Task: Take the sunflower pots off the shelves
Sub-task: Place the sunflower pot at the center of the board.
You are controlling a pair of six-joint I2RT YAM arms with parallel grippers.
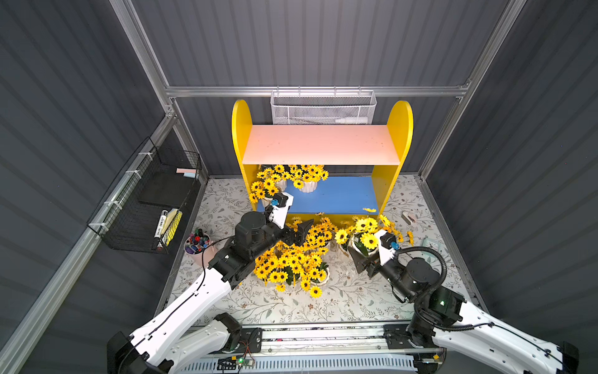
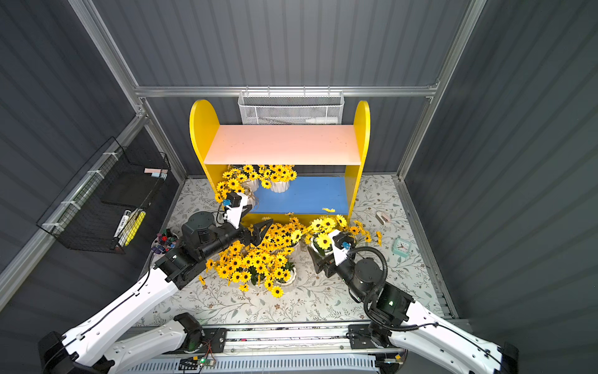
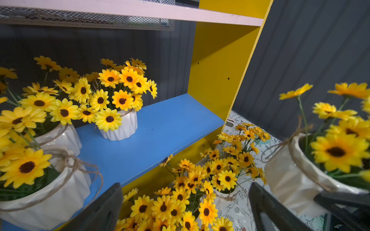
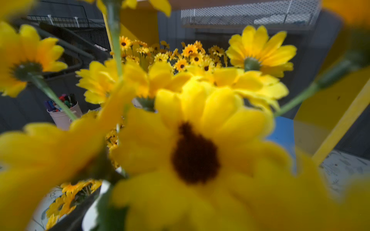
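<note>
Cluster of sunflower pots (image 1: 293, 265) is sitting on the floral surface (image 1: 339, 307), near-centre. Just right of it, right hand (image 1: 362, 259) is pinching a tilted pot (image 3: 286, 180) w/ jaws wide, in front of the shelves (image 1: 401, 136). Left hand (image 1: 302, 231) is hovering spread & empty over the cluster's far edge. Farthest, three pots (image 1: 307, 187) are standing at the left end of the blue lower board (image 1: 343, 196).
</note>
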